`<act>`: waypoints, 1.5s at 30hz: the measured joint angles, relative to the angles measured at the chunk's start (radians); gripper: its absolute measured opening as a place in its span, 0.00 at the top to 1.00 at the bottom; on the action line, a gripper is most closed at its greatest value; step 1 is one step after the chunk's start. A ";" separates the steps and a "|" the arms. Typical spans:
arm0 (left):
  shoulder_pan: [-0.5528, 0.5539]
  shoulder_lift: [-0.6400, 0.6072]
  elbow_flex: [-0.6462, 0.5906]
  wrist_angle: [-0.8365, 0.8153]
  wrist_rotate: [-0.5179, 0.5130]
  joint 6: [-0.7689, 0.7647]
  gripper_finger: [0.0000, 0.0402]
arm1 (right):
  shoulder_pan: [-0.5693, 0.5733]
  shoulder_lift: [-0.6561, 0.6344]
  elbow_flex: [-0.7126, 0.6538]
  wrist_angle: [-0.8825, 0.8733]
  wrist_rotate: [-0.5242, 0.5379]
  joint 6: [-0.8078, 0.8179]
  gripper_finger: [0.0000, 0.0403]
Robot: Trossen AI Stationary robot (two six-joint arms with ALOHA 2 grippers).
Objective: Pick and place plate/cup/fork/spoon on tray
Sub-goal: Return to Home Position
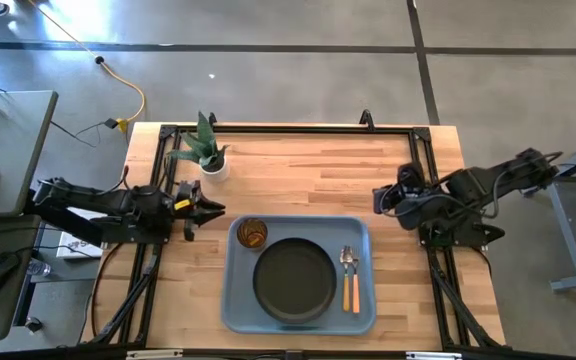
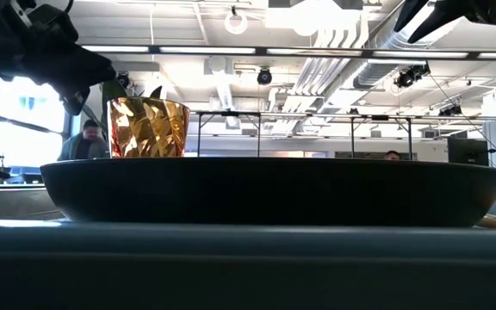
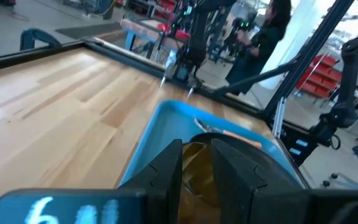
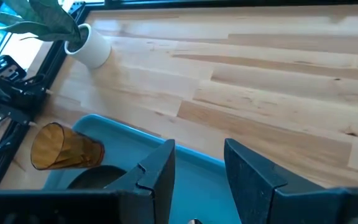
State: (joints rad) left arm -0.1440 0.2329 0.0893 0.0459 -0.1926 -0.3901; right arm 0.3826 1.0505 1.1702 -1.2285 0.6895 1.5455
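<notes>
The light blue tray [image 1: 233,300] lies at the table's near middle. The dark plate [image 1: 295,280] rests flat in it. The amber cup [image 1: 252,234] stands upright in the tray's far left corner, and also shows in the low view [image 2: 149,127]. The fork and spoon [image 1: 350,280] lie side by side along the tray's right side, metal heads toward the far edge. My left gripper [image 1: 208,210] hovers open just left of the tray, pointing at the cup [image 3: 197,168]. My right gripper [image 1: 383,198] hovers open off the tray's far right corner, empty.
A white pot with a green plant [image 1: 213,160] stands at the far left of the table, behind my left gripper. Bare wood lies to the left, the right and the far side of the tray. People show in the room beyond the table.
</notes>
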 joint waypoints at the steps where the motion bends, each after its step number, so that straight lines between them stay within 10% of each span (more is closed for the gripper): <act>1: 0.000 -0.015 -0.012 0.009 -0.001 0.000 0.82 | -0.006 -0.006 0.000 0.000 -0.004 -0.006 0.68; 31: 0.000 -0.149 -0.078 0.035 -0.005 0.086 0.82 | -0.093 -0.615 -0.039 0.207 0.138 -0.758 0.68; 45: 0.000 -0.149 -0.078 0.033 -0.012 0.079 0.82 | -0.093 -1.020 -0.566 0.850 -0.579 -1.245 0.68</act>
State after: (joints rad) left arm -0.1440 0.0841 0.0116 0.0790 -0.2043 -0.3110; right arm 0.2897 0.0306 0.6041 -0.3790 0.1102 0.3008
